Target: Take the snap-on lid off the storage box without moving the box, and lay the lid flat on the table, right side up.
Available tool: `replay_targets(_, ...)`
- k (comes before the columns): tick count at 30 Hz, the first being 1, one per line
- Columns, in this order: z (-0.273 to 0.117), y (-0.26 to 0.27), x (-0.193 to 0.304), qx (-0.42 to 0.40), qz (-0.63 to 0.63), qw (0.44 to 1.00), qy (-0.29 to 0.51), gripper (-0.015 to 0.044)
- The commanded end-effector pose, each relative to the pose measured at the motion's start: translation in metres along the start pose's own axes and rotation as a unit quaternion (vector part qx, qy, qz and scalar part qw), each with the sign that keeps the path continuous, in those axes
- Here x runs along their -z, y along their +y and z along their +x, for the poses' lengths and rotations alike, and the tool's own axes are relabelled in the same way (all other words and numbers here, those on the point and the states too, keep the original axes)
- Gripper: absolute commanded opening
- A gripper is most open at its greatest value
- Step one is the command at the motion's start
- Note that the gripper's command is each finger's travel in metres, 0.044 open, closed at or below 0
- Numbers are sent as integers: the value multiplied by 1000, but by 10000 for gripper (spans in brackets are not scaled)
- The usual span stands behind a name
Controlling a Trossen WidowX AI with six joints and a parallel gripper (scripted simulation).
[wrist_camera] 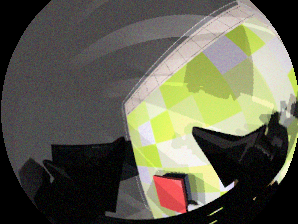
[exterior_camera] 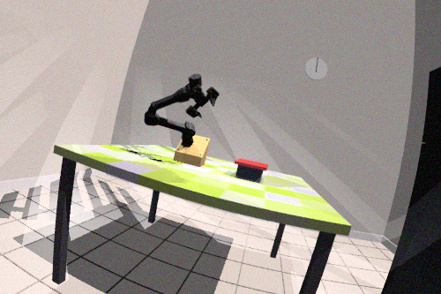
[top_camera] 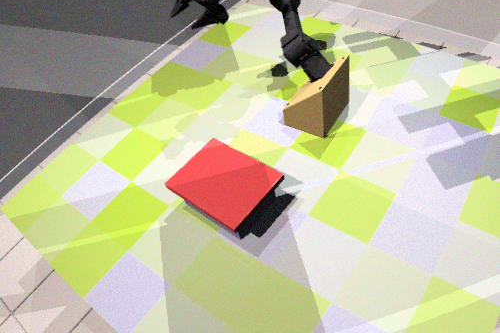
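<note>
The red lid sits flat on top of the dark storage box and overhangs its walls. The box stands on the checkered table. In the top view the lid hides nearly all of the box. My gripper is open, with nothing between its wide-apart fingers. It hangs high above the table, well away from the lid and touching nothing. The lid shows low in the wrist view, between and below the fingers.
The arm's base stands on a tan wooden block with a sloping top, behind the box in the top view. The table's edge runs along the left in that view. A round clock hangs on the wall, off the table.
</note>
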State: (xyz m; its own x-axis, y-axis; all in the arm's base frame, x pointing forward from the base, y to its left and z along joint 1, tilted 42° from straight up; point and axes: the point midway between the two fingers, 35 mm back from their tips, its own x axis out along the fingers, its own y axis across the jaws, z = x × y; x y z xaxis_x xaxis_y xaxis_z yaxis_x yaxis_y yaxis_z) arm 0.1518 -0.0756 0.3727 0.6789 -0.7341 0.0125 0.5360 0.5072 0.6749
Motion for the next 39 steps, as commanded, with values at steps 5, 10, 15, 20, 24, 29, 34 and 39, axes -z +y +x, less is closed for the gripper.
replay_targets(5,-1,27,41,-48,19,998,46,269)
replay_targets(10,-5,42,130,-68,6,991,115,235)
replay_targets(15,-12,36,192,-68,-4,983,169,235)
replay_targets(20,-27,5,273,-46,-21,968,244,235)
replay_targets(24,-35,-17,304,-28,-29,961,275,235)
replay_targets(29,-43,-43,330,-4,-38,952,303,235)
replay_targets(34,-42,-42,328,-6,-41,953,300,235)
replay_targets(39,-27,-64,344,-1,-38,952,304,235)
